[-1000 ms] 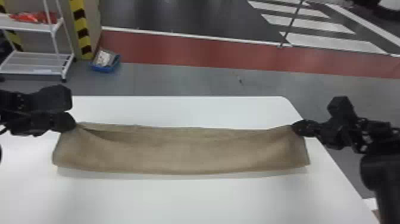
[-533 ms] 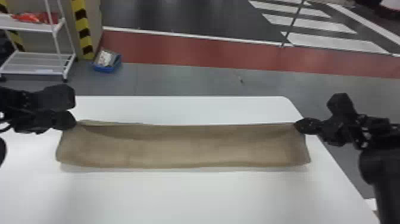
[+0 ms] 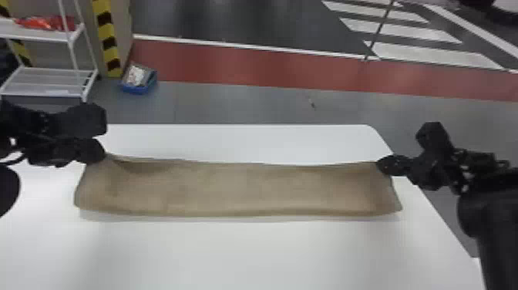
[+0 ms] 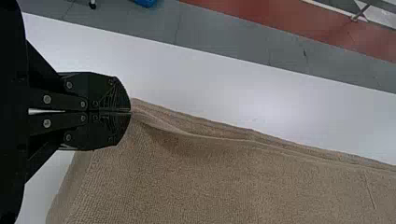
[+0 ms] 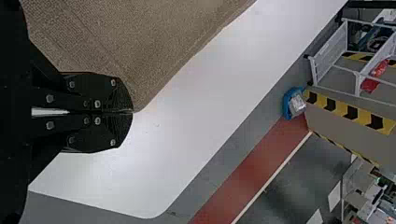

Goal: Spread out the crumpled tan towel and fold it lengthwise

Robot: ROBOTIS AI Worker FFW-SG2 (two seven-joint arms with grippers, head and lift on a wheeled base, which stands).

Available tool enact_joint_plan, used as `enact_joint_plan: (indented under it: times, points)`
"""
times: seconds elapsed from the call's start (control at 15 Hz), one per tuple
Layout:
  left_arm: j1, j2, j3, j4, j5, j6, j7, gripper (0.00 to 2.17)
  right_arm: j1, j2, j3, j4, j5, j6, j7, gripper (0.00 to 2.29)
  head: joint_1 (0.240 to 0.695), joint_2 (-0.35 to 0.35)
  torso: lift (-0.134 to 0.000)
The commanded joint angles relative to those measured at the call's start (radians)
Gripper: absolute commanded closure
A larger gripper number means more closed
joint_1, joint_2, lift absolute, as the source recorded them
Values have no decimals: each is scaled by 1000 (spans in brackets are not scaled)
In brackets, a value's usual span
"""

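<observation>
Pinching the tan towel (image 3: pixel 246 189) by both far corners — left tool (image 4: pixel 129 112) and right tool (image 5: pixel 131 112) closed on it over the white surface (image 3: pixel 246 254) — and it looks light, floppy, best held right there!

Shelf (image 3: pixel 50 35), blue bin (image 3: pixel 139 89), striped post (image 3: pixel 106 38).
</observation>
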Motion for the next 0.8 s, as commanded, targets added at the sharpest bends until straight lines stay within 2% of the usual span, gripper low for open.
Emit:
enact_joint_plan:
  times: [0.0,0.73]
  points:
    - [-6,-2,-6,0,-2,4,-1,1376,-1,1,-6,8,2,-5,0,1116,695,-232,-124]
    - [-41,-5,-25,-1,-4,44,4,1376,-1,-1,-37,30,-10,-14,0,1116,695,-243,-124]
